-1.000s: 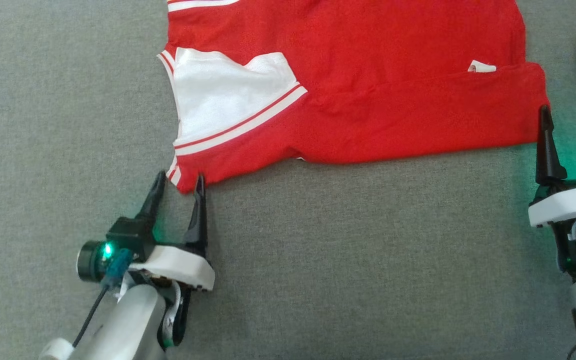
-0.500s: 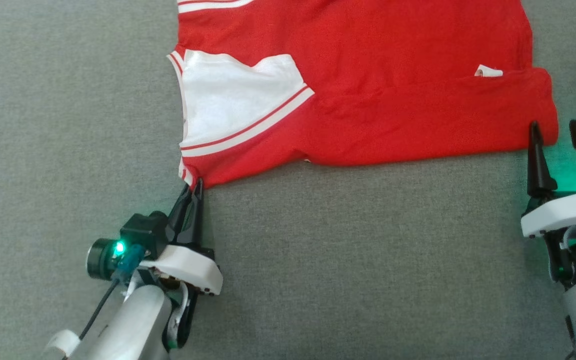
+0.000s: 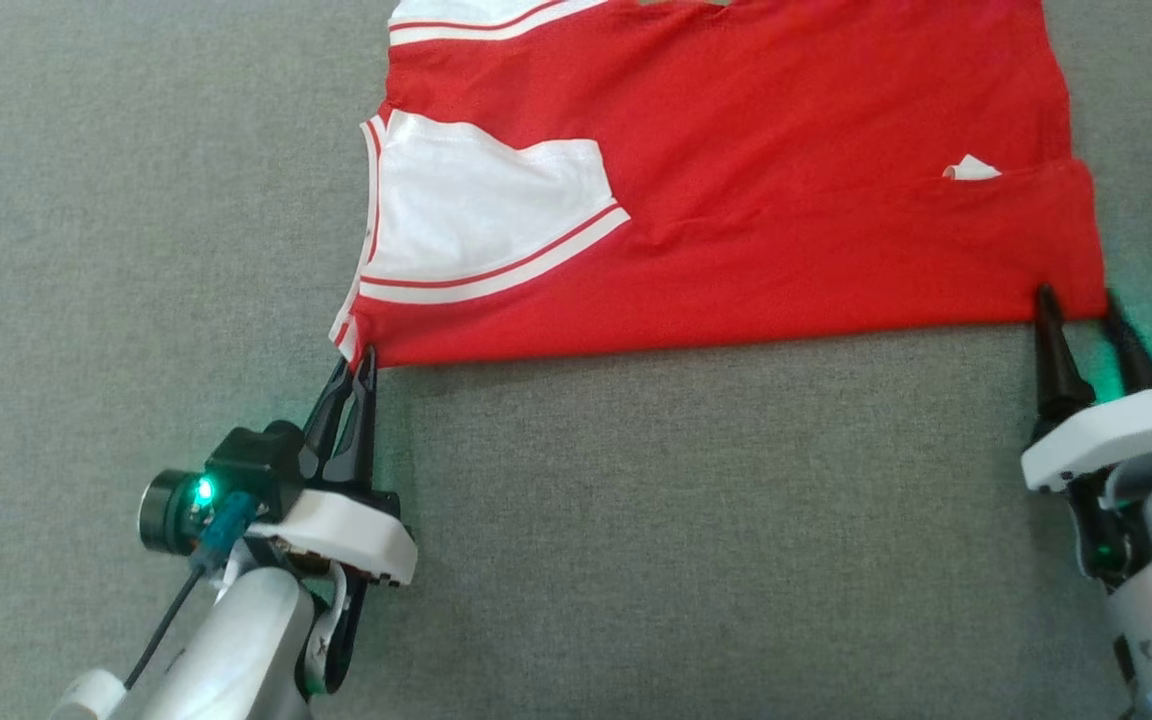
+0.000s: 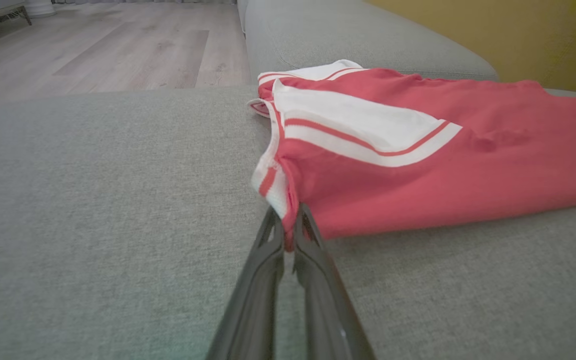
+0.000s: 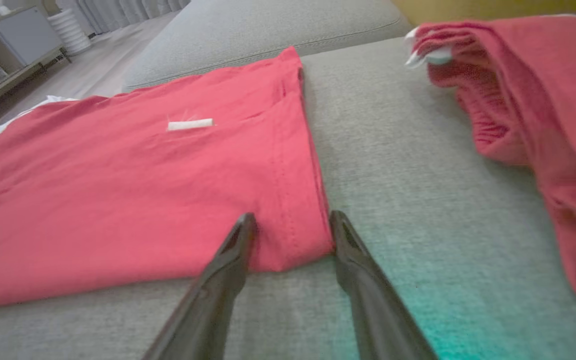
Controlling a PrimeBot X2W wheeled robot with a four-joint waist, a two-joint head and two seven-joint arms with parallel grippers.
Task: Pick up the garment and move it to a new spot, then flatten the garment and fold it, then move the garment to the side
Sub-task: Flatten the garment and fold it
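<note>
Lying flat across the upper centre of the frame on grey upholstery (image 3: pixel 636 550): red garment (image 3: pixel 736 150) with white panel. Left gripper (image 3: pixel 356 358), lower left: fingers pinched together on the garment's lower-left corner. Right gripper (image 3: pixel 1076 296), lower right: fingers parted, straddling its lower-right corner.

The garment (image 3: pixel 736 200) lies on the cushion (image 3: pixel 636 520) ahead of you; its near corners sit between the tips of your left gripper (image 3: pixel 357 358) and your right gripper (image 3: pixel 1076 295); a second garment (image 5: pixel 533 90) lies right of the latter.
</note>
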